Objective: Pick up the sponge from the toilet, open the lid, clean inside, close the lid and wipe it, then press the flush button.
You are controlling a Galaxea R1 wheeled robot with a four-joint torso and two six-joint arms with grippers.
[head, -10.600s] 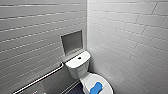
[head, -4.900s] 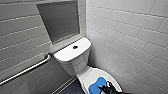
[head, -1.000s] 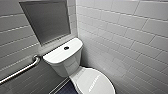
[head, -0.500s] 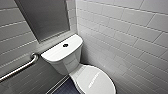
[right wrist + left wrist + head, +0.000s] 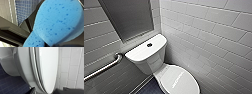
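The toilet [image 5: 159,62] stands in a corner of white tiled walls, and its lid [image 5: 180,80] lies shut over the bowl. The dark flush button [image 5: 149,45] sits in the middle of the tank top. The right gripper [image 5: 48,37] is closed on the blue sponge [image 5: 58,21]. The left gripper [image 5: 46,91] is close to the rim of the lid, its two dark tips standing apart. A metal grab bar [image 5: 104,67] runs along the wall beside the tank.

Head high, facing down; left wrist close, shares lid [image 5: 48,68]; right seemingly against sponge [image 5: 56,22].
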